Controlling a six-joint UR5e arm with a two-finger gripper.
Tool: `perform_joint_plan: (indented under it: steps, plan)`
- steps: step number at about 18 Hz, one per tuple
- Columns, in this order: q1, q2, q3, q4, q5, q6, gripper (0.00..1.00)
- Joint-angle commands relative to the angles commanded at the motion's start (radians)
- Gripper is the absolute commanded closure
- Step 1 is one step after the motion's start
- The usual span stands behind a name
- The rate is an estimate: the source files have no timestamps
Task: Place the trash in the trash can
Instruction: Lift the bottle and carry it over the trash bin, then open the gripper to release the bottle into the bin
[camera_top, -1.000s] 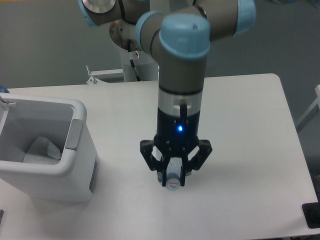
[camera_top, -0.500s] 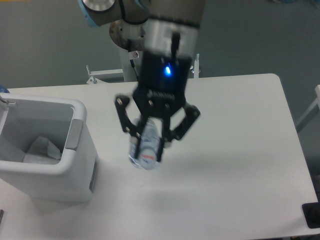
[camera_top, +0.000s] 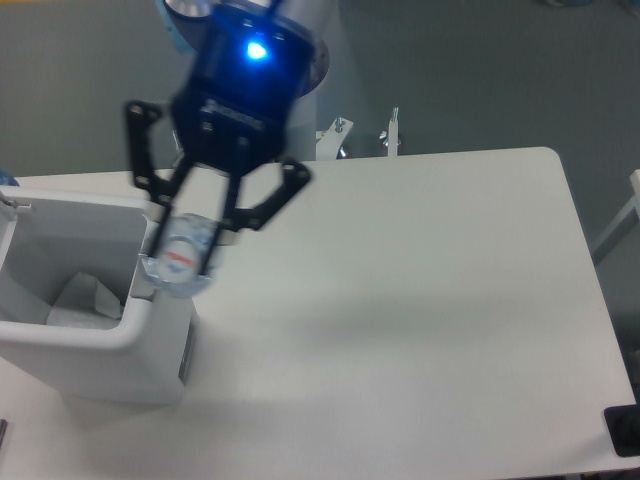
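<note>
- Fixed camera, gripper: the gripper (camera_top: 205, 245) hangs in the air above the bench (camera_top: 420, 300), its two fingers closed narrowly around the plastic bottle (camera_top: 183, 258). The bottle points downward out of the fingers, its lower end at about the level of the bin's near-right rim (motion blur softens the outlines, so exact contact with the rim cannot be told).
- Fixed camera, the bin: the trash can (camera_top: 100, 335) stands just below and to the left of the gripper. Its open mouth lies to the gripper's left, and the grey panel on its side wall sits directly beneath the held bottle.
- Fixed camera, inside the bin: a pale paper wad (camera_top: 78, 302) lies at the bottom, below and left of the gripper, so that half of the job looks done.
- Fixed camera, the rest: the bench to the right of the gripper carries only a small dark object (camera_top: 624, 430) at the far lower-right edge, well apart from the gripper.
- Progress, as a judgement: one piece of trash is in; the bottle is lifted and almost over the opening but not yet inside. What is left seems to be a short shift leftward until the bottle is fully above the mouth, then a release.
</note>
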Motion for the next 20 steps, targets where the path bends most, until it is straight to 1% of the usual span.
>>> perform_joint_plan:
  steps: [4,8,11,12,13,14,15,18,20]
  plan:
    - [-0.058,-0.008,-0.003,0.020,-0.002,-0.002,0.97]
    - [-0.097,-0.015,-0.023,0.023,-0.005,0.009,0.96]
    - [-0.107,-0.017,-0.038,0.028,-0.003,0.012,0.91]
    - [-0.109,-0.017,-0.049,0.040,-0.003,0.014,0.87]
    - [-0.111,-0.017,-0.061,0.058,-0.003,0.021,0.77]
    - [-0.111,-0.017,-0.075,0.078,-0.003,0.032,0.62]
    - [-0.112,-0.015,-0.086,0.087,-0.003,0.037,0.57]
    - [-0.114,-0.008,-0.101,0.089,-0.003,0.038,0.28]
    - [-0.114,-0.008,-0.103,0.089,-0.002,0.038,0.15]
